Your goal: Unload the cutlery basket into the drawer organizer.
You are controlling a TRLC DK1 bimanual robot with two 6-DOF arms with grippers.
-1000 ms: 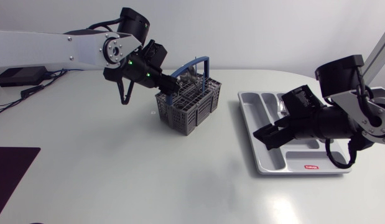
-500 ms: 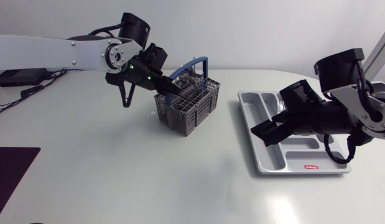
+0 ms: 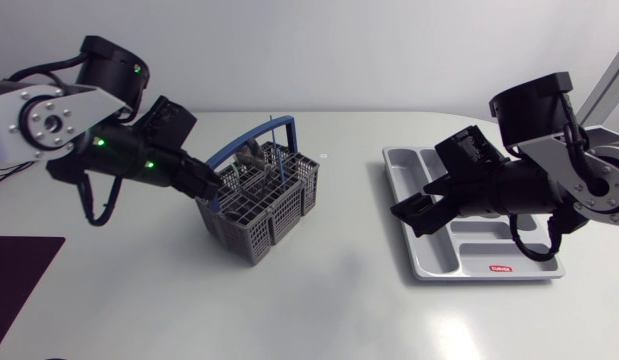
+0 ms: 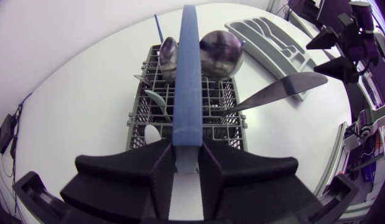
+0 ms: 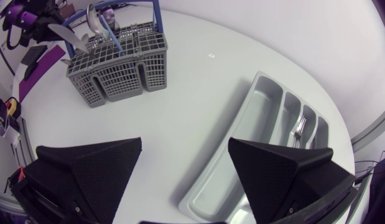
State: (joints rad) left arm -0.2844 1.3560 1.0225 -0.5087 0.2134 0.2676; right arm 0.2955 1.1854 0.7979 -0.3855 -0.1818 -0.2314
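Fingers (image 4: 160, 180) of my left gripper (image 4: 189, 163) pinch the blue arched handle (image 4: 187, 74) of the grey plastic mesh cutlery basket (image 3: 261, 215), well apart from the grey moulded drawer organizer (image 3: 434, 262) on the glossy white table (image 3: 319, 310). My right gripper (image 5: 185, 152) hangs splayed wide and empty over the organizer's basket-side edge.

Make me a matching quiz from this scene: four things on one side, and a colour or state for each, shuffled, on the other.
Things:
1. left pincer
2. right pincer
3. basket handle
4. drawer organizer

Colours or states:
A. blue
B. open, nothing between its fingers
C. has cutlery in a narrow compartment
D. shut on the basket handle

Pairs: 1-D, 2-B, 3-A, 4-C
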